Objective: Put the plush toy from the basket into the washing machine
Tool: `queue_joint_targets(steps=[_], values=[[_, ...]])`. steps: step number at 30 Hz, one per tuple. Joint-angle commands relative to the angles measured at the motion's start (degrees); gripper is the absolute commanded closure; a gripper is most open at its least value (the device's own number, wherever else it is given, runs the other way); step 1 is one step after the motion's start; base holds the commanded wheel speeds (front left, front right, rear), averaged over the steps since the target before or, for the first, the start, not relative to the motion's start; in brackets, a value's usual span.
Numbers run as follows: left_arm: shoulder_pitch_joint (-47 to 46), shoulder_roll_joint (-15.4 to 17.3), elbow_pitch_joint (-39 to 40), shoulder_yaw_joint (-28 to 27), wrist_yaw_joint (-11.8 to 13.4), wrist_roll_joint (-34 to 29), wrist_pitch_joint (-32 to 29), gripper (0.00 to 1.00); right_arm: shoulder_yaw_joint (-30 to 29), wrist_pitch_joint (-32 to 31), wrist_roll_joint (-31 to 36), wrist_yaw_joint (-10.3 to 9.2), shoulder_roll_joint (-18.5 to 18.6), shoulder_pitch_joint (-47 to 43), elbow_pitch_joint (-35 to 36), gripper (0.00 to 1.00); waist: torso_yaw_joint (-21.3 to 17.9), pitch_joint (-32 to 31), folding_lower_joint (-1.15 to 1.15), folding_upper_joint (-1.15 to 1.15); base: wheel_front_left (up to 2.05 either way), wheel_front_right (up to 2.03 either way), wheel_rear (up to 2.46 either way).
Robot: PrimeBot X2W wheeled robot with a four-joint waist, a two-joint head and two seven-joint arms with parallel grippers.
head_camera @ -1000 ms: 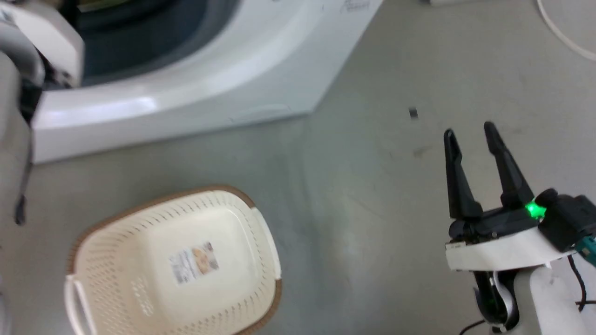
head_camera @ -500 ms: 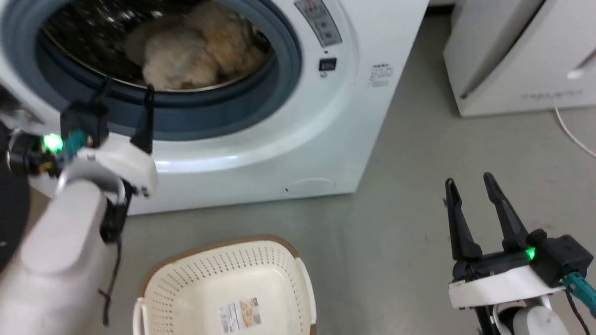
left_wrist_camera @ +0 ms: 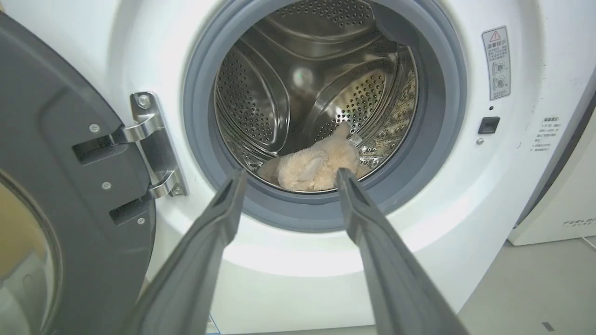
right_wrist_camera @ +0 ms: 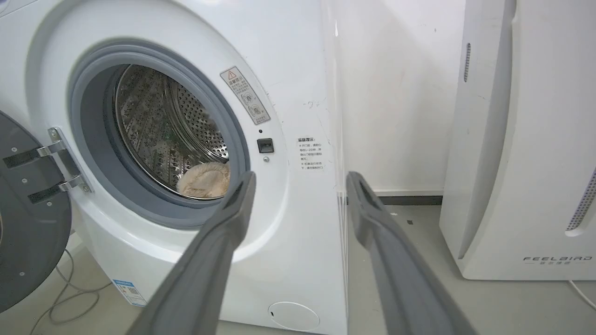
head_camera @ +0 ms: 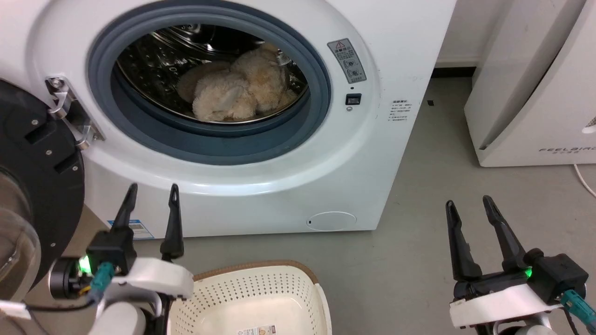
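Note:
The cream plush toy (head_camera: 237, 90) lies inside the steel drum of the white washing machine (head_camera: 372, 153), behind the grey gasket; it also shows as plush toy (left_wrist_camera: 316, 163) and plush toy (right_wrist_camera: 205, 180). The cream basket (head_camera: 253, 300) with a brown rim stands on the floor below the porthole, a sticker on its bottom. My left gripper (head_camera: 151, 193) is open and holds nothing, in front of the machine. My right gripper (head_camera: 468, 207) is open over the floor at the lower right.
The black-framed door (head_camera: 32, 186) stands swung open at the left on its metal hinge (left_wrist_camera: 153, 139). A white FEELBAIR appliance (head_camera: 540, 93) stands to the right of the machine. A cable (right_wrist_camera: 65, 302) lies on the grey floor (head_camera: 419, 242).
The head camera has tilted up, so the porthole and toy now show in full. My left gripper has drawn back from the gasket and moved up. The right gripper has moved up a little.

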State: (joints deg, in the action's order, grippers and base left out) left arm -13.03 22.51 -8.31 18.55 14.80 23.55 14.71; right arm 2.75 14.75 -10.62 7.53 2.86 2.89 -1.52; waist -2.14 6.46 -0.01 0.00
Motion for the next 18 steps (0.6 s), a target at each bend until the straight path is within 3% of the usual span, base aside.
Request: queue_joint_targets(steps=[1,7,16,17,18], values=[[2.5,-1.4,1.3,-1.2,0.8,-1.7,0.3,0.00,0.0,0.3,0.0,-0.04,0.0,-1.0,-0.2,0.00,0.6,-0.6,0.01,0.00,0.00,0.00,0.00],[9.0,-6.1,4.3,-3.6,1.0,-5.4,0.3,0.00,0.6,0.3,0.1,-0.04,0.0,-1.9,-0.6,0.00,1.0,-1.5,0.01,0.00,0.00,0.00,0.00],[14.7,-10.1,6.3,-7.0,0.8,-9.0,0.3,0.00,1.5,0.3,0.0,-0.04,0.0,-2.4,-0.8,0.00,1.2,-1.7,0.01,0.00,0.00,0.00,0.00],[14.4,-10.1,6.1,-7.0,0.8,-8.9,0.0,1.00,1.5,0.0,-0.3,0.00,0.0,-1.7,-0.6,1.00,1.2,-1.7,0.01,0.00,0.00,0.00,0.00],[14.4,-10.2,6.0,-6.9,0.8,-8.9,-0.1,1.00,1.5,0.0,-0.3,0.00,0.0,-1.7,-0.6,1.00,1.2,-1.7,0.01,0.00,0.00,0.00,0.00]])
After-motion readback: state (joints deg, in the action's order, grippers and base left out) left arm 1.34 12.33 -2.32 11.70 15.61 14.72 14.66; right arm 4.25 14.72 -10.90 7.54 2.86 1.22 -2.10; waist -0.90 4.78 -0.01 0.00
